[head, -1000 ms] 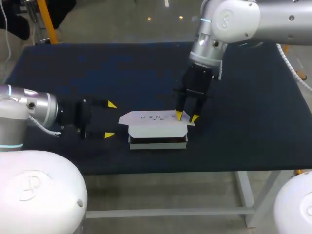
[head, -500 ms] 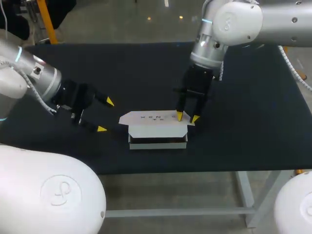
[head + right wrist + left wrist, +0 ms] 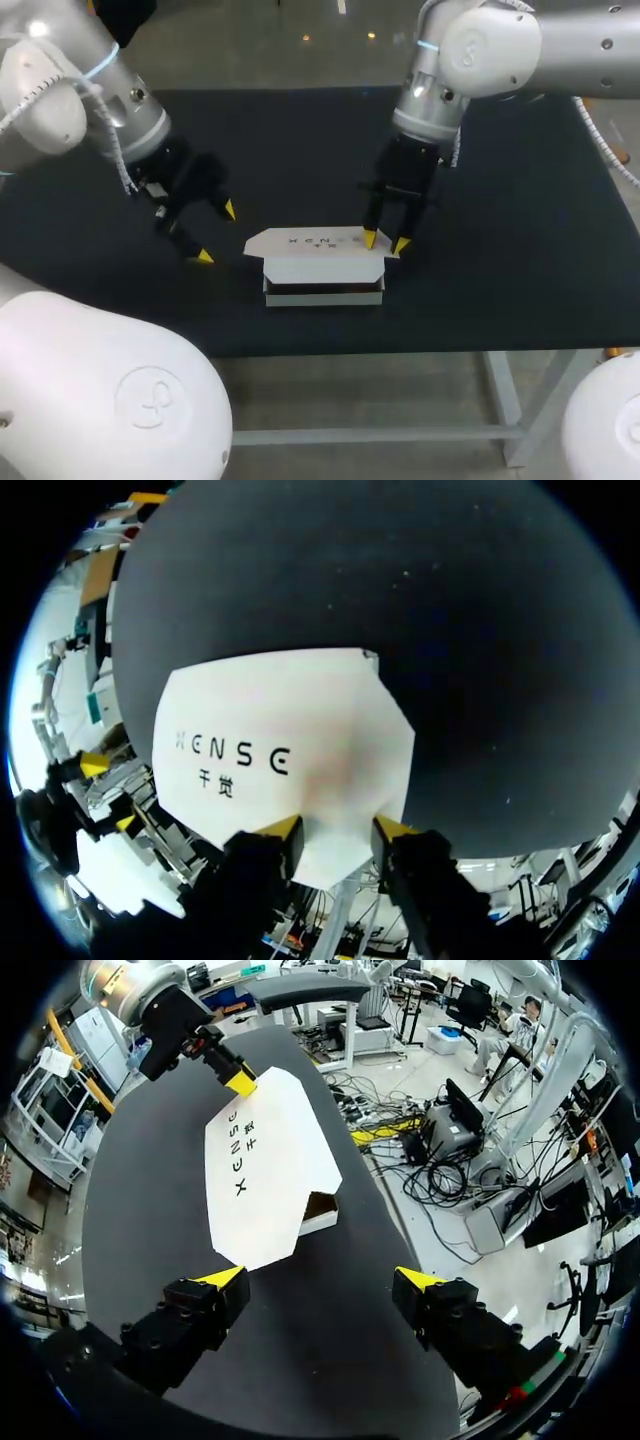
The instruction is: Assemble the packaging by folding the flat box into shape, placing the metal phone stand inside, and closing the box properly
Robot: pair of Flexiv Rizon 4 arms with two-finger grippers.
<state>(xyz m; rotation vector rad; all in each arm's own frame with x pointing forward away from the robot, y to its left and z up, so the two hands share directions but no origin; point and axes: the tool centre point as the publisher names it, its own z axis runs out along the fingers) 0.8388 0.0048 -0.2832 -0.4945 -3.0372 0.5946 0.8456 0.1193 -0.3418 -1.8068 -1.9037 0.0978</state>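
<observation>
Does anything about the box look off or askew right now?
The lid of the box lies loose, not tucked: its pointed ends jut past the base on both sides. The right gripper rests at its right end.

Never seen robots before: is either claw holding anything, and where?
Nothing is held: left gripper hangs open, empty; right gripper only rests parted tips on the lid of the white box.

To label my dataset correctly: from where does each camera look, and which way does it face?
Head view: above and behind, looking down on the table; left gripper and right gripper show.
Left wrist view: on the left wrist, facing the box; left gripper shows.
Right wrist view: on the right wrist, looking down on the box; right gripper shows.
All share the box.
</observation>
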